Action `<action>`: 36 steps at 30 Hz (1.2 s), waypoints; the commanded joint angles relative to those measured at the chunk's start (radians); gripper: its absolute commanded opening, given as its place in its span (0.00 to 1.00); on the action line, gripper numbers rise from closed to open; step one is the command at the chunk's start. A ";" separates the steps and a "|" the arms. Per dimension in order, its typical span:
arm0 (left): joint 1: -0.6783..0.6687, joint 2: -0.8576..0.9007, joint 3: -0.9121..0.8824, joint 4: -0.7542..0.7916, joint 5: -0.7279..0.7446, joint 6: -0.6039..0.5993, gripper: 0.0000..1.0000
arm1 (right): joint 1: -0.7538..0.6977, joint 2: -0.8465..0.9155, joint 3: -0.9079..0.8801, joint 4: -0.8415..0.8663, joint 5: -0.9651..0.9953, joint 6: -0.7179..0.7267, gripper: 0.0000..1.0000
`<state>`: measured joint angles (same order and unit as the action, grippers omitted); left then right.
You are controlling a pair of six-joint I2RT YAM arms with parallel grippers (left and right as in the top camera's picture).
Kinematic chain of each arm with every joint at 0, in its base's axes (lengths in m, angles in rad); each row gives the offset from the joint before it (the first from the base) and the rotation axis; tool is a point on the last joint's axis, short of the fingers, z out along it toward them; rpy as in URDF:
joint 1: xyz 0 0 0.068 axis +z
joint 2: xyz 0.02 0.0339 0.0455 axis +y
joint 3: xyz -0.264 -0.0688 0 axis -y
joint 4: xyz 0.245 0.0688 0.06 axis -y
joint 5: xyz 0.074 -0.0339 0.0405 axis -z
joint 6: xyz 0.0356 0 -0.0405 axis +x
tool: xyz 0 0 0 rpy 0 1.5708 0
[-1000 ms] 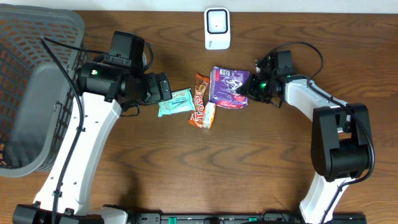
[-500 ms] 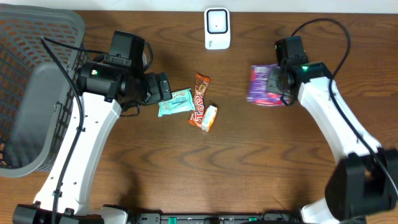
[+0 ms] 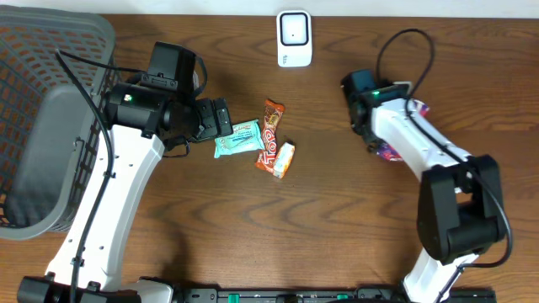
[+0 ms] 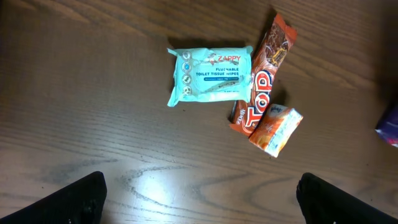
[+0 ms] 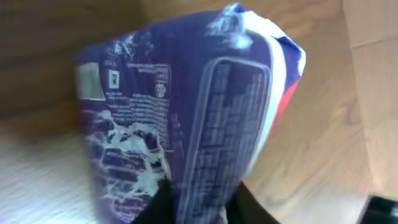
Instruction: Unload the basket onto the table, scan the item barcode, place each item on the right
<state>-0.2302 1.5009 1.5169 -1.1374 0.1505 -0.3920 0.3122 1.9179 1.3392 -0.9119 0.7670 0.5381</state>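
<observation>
- The purple packet [image 5: 186,118] is filling about half of the right wrist view, tilted, with its printed back panel facing the camera.
- From overhead, the packet is held in the right claw on the right side of the table [image 3: 337,236], with only purple and red edges peeking out on either side of the arm.
- The right claw [image 5: 199,206] is showing as dark finger shapes at the packet's lower edge. It is clamping the packet.
- The white scanner [image 3: 294,38] is sitting at the table's far edge, well apart from the packet.
- The left claw [image 3: 224,119] is hovering with its jaws spread wide and holding nothing, just beside the teal wipes pack [image 4: 209,74].
- The wipes pack is lying flat, label up, its right end touching the orange-brown Top bar [image 4: 261,93].
- A small orange packet [image 4: 275,129] is resting against the lower end of the bar.
- A grey mesh basket [image 3: 50,126] is standing at the table's left end, beside the left arm.
</observation>
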 commanded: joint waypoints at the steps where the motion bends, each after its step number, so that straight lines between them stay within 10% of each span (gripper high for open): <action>1: 0.002 0.002 0.005 -0.003 -0.010 0.003 0.97 | 0.080 0.005 0.024 0.015 -0.088 0.025 0.34; 7: 0.002 0.002 0.005 -0.003 -0.010 0.003 0.98 | 0.179 0.005 0.105 0.066 -0.229 -0.014 0.72; 15: 0.002 0.002 0.005 -0.003 -0.010 0.003 0.98 | 0.068 0.005 0.319 0.002 -0.652 -0.093 0.98; 27: 0.002 0.002 0.005 -0.003 -0.010 0.003 0.98 | -0.370 0.006 0.274 -0.179 -1.049 -0.299 0.99; 36: 0.002 0.002 0.005 -0.003 -0.010 0.003 0.98 | -0.436 0.007 -0.044 0.179 -1.267 -0.319 0.97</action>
<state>-0.2298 1.5009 1.5169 -1.1362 0.1505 -0.3920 -0.1215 1.9236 1.3766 -0.8158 -0.3431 0.2401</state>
